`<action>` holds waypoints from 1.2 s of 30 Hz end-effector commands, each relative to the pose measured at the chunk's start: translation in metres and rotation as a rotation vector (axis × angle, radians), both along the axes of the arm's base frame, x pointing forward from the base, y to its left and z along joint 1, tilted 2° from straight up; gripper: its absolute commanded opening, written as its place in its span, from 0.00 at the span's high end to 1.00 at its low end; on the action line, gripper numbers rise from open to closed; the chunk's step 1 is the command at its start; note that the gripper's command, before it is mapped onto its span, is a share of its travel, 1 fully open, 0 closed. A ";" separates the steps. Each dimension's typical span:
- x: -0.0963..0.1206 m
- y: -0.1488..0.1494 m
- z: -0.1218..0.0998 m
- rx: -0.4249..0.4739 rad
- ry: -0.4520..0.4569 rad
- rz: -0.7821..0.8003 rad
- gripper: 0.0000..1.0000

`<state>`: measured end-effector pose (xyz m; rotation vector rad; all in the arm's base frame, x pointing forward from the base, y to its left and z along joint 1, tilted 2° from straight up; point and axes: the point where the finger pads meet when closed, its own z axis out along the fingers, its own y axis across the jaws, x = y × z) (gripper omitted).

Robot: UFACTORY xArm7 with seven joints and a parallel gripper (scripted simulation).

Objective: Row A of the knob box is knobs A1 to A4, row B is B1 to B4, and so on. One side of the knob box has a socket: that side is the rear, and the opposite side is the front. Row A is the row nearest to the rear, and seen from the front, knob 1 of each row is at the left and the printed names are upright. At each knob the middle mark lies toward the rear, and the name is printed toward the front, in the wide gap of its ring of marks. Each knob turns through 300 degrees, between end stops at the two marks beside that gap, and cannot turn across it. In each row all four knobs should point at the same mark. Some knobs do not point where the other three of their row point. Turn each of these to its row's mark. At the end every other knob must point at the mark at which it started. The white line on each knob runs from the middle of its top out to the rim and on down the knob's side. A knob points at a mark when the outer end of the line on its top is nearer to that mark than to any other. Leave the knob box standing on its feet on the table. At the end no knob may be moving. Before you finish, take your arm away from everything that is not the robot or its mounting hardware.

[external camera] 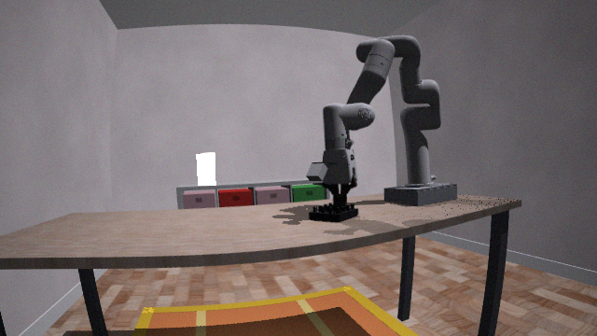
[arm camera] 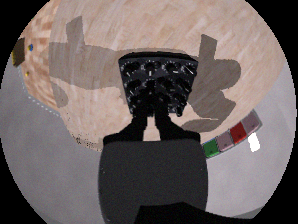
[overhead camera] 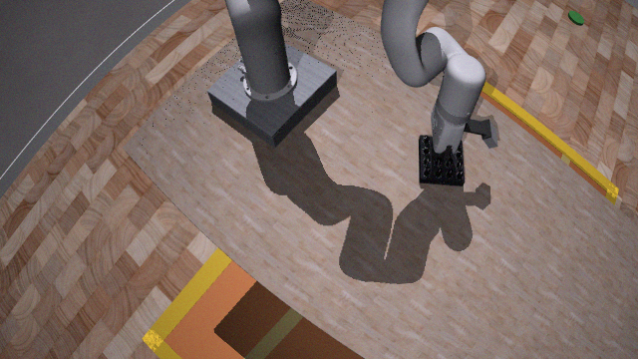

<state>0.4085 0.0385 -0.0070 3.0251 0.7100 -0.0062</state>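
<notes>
I'm looking into a bare test room, lab-like: plain grey walls (external camera: pixel 233 93), a patchwork wood parquet floor (external camera: pixel 466 280), and one curved wooden table (external camera: pixel 187 233) on black legs. A grey multi-joint robot arm (external camera: pixel 415 117) is bolted to a grey block base (external camera: pixel 443 193). Behind, a low grey shelf (external camera: pixel 179 198) holds pink, red and green bins.
</notes>
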 end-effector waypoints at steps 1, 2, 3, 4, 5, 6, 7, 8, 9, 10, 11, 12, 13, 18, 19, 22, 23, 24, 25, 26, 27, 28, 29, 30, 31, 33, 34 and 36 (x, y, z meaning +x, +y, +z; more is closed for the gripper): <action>0.001 0.000 0.001 -0.001 -0.004 -0.034 0.92; 0.001 0.000 0.001 -0.001 -0.004 -0.034 0.92; 0.001 0.000 0.001 -0.001 -0.004 -0.040 0.92; 0.001 0.000 0.001 -0.001 -0.004 -0.045 0.92; 0.001 0.000 0.001 -0.001 -0.004 -0.050 0.92; 0.001 0.000 0.001 -0.001 -0.004 -0.054 0.92; 0.001 0.000 0.001 -0.001 -0.004 -0.058 0.92; 0.001 0.000 0.001 -0.001 -0.005 -0.061 0.92; 0.001 0.000 0.001 -0.001 -0.005 -0.063 0.92; 0.001 0.000 0.001 -0.001 -0.005 -0.065 0.92; 0.001 0.000 0.001 -0.001 -0.005 -0.067 0.92; 0.001 0.000 0.001 -0.001 -0.005 -0.068 0.92; 0.001 0.000 0.001 -0.001 -0.005 -0.069 0.92; 0.001 0.000 0.001 -0.001 -0.005 -0.070 0.92; 0.001 0.000 0.001 -0.001 -0.005 -0.070 0.92; 0.001 0.000 0.001 -0.001 -0.005 -0.070 0.92; 0.001 0.000 0.001 -0.001 -0.005 -0.070 0.92; 0.001 0.000 0.001 -0.001 -0.005 -0.070 0.92; 0.001 0.000 0.001 -0.001 -0.005 -0.070 0.92; 0.001 0.000 0.001 -0.001 -0.005 -0.070 0.92; 0.001 0.000 0.001 -0.001 -0.005 -0.070 0.92; 0.001 0.000 0.001 -0.001 -0.005 -0.070 0.92; 0.001 0.000 0.001 -0.001 -0.005 -0.070 0.92; 0.001 0.000 0.001 -0.001 -0.005 -0.070 0.81; 0.001 0.000 0.001 -0.001 -0.005 -0.070 0.81; 0.001 0.000 0.001 -0.001 -0.005 -0.070 0.81; 0.001 0.000 0.001 -0.001 -0.005 -0.070 0.81; 0.001 0.000 0.001 -0.001 -0.005 -0.070 0.81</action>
